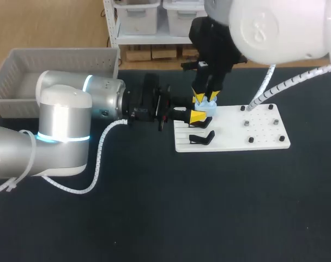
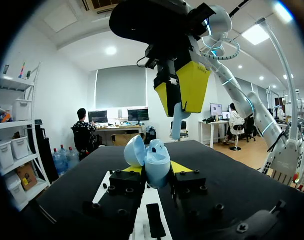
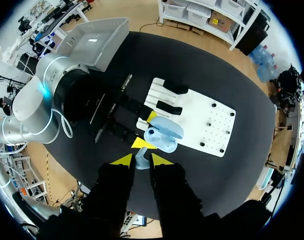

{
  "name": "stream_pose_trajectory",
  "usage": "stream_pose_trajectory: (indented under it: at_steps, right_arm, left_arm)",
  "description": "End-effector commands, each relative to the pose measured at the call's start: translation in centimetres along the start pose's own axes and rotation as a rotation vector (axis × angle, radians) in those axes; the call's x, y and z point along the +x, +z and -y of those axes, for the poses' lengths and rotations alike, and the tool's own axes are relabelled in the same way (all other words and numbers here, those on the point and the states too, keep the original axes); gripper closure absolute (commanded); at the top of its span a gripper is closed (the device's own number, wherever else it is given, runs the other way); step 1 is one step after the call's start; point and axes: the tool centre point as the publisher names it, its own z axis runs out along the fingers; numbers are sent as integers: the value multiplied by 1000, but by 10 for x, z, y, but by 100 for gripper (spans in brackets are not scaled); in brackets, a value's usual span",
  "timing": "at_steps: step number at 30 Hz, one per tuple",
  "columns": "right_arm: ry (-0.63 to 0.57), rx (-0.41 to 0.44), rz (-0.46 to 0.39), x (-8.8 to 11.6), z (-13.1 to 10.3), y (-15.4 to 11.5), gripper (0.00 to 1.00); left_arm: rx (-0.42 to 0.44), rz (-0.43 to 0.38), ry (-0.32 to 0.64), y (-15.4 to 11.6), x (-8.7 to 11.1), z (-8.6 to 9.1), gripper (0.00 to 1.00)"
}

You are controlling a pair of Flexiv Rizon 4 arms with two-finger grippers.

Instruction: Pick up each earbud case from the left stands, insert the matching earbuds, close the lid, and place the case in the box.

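- Biggest thing in the head view is my left arm point(image 1: 61, 125), coming in from 9 o'clock and lying low across the table, I'd guess so the case stays level.
- The grey box point(image 1: 23, 65) sits up at 10 o'clock, well apart from the action. It's the drop-off, so nothing's needed there yet.
- The white board point(image 1: 263, 134) is at about 3 o'clock, with a black stand point(image 1: 200, 137) on its 9 o'clock end.
- The left gripper point(image 2: 155, 169) is clamped on the earbud case point(image 3: 164, 134) from both sides, just over that end of the board. The lid is flipped open and the mouth faces up, basically acting as a vise.
- The right gripper point(image 3: 141, 160) hangs pointing straight down over the case, fingers pinched on a light blue earbud point(image 2: 177, 122).
- The earbud is just above the open case and not touching it, so I'd say it's mid-insertion.
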Motion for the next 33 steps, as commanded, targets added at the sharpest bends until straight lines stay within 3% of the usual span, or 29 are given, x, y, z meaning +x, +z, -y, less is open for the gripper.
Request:
stream_pose_trajectory:
  at_steps: [1, 33]
  right_arm:
    - [0, 6, 1, -1, -2, 3, 100]
    - [20, 26, -15, -16, 11, 17, 100]
  left_arm:
    - [3, -2, -1, 0, 0, -1, 100]
    - [3, -2, -1, 0, 0, -1, 100]
